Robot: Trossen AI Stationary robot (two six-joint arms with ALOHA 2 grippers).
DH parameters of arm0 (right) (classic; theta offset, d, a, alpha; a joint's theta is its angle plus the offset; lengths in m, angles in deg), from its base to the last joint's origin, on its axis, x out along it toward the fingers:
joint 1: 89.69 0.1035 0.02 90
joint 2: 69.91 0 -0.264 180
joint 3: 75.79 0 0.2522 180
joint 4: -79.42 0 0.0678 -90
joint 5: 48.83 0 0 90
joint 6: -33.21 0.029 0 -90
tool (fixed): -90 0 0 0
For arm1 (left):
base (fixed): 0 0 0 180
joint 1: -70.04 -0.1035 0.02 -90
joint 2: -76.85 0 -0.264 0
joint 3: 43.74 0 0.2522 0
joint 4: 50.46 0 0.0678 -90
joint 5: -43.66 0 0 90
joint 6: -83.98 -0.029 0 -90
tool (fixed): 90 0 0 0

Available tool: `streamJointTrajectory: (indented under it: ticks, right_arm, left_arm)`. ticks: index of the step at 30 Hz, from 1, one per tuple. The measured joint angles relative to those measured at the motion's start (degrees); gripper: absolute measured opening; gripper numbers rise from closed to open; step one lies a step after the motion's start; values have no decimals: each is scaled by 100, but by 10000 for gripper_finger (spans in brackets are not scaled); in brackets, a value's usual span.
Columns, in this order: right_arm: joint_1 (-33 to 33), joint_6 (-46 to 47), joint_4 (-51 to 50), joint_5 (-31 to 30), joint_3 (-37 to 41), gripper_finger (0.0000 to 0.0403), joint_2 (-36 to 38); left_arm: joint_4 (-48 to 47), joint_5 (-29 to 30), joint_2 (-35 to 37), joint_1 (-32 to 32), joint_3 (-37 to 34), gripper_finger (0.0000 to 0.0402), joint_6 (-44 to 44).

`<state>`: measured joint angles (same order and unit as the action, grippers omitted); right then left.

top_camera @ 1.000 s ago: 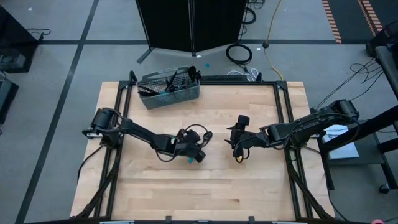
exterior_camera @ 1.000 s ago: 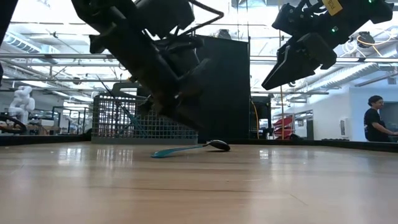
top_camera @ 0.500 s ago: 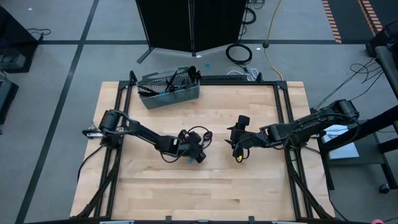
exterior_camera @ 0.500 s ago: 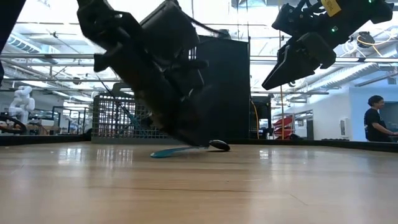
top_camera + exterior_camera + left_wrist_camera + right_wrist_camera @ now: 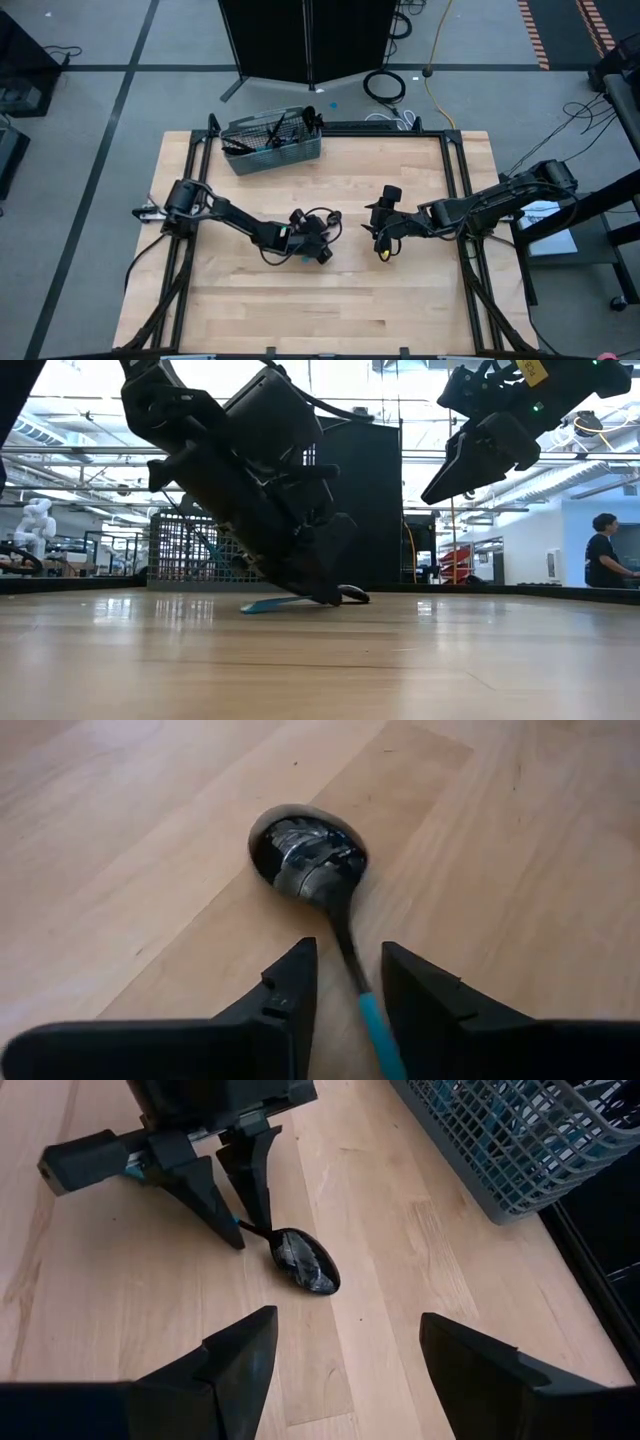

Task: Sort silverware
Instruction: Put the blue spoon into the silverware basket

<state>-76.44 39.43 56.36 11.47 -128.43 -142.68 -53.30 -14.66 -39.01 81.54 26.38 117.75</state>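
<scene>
Left hand lower than 1 s ago — then above the spoon, now down at the table, fingertips at the spoon's neck. Left arm's base joint also shifted slightly toward table centre in the high view. Spoon itself unmoved: on the table near centre, bowl toward the right arm, light-blue handle under the left hand. Right hand unchanged, hanging well above the table, apart from the spoon.

Left wrist view: fingers spread a little, one each side of the dark stem — not yet pinching; dark bowl flat on the wood just ahead, blue handle running back between the fingers. Not readable from the high view, where only a speck of blue shows under the left hand.

Right wrist view: right hand's fingers spread wide, nothing between; spoon bowl and left hand's two fingers straddling the stem seen from the far side; grey mesh basket off at the table's edge.

High view alone: basket at the far edge, holding more silverware, well apart from both hands. Right hand right of centre.

Low view alone: person in the room beyond, far side.
</scene>
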Motion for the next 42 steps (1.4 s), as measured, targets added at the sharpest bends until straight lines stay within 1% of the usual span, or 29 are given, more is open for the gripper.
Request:
streamJointTrajectory:
  ticks: [4, 7, 9, 12, 16, 19, 23, 24, 26, 29, 30, 32, 34, 36, 37, 38, 40, 42]
  right_arm:
    - [0, 0, 0, 0, 0, 242, 0]
    - [0, 0, 0, 0, 1, 242, 0]
    - [0, 0, 0, 0, 1, 242, 0]
    - [0, 0, -1, 0, 0, 242, 0]
    - [2, 0, -6, 0, 1, 242, 0]
    - [14, 0, -80, -1, -1, 242, 0]
    - [132, -70, -135, -61, -1, 242, 0]
    - [163, -76, -137, -59, -1, 242, 0]
    - [212, -84, -172, -56, -1, 242, 0]
    - [252, -85, -188, -51, -1, 242, 0]
    - [260, -79, -183, -54, -1, 242, 0]
    - [260, -37, -179, -36, -1, 242, 0]
    - [260, 4, -121, -33, -1, 242, 0]
    - [260, 0, 198, -31, 0, 242, 0]
    - [262, -26, 541, -20, 9, 242, 0]
    - [273, -71, 1105, 14, 74, 242, 0]
    - [301, -324, 2597, 233, 351, 242, -1]
    - [330, -592, 4153, 654, 705, 242, -70]
  left_arm:
    - [131, -1, -12, -9, -4, 70, -159]
    - [312, -3, -16, -11, -13, 25, -430]
    - [456, -4, 7, -11, 5, 9, -614]
    - [499, -2, 142, -30, 141, 9, -897]
    - [528, 51, 492, -80, 281, 4, -1502]
    - [511, 332, 926, -103, 254, 3, -1818]
    - [584, 960, 1712, -81, 46, 2, -2147]
    - [718, 1065, 1925, -62, -65, 2, -2249]
    - [1290, 1182, 2352, -49, -414, 2, -2488]
    - [2656, 1175, 2905, -192, -1152, 1, -2725]
    - [3278, 1111, 3044, -318, -1459, 1, -2746]
    - [4736, 626, 3155, -678, -2051, 1, -2647]
    - [6143, -275, 3105, -1099, -2576, 1, -2172]
    - [7219, -1258, 2811, -1459, -2796, 1, -1575]
    - [7643, -1568, 2616, -1556, -2865, 1, -1304]
    - [7918, -1815, 2412, -1584, -2841, 0, -1061]
    - [7869, -2144, 2118, -1533, -2546, 0, -772]
    - [7900, -2523, 1808, -1406, -2151, 0, -727]
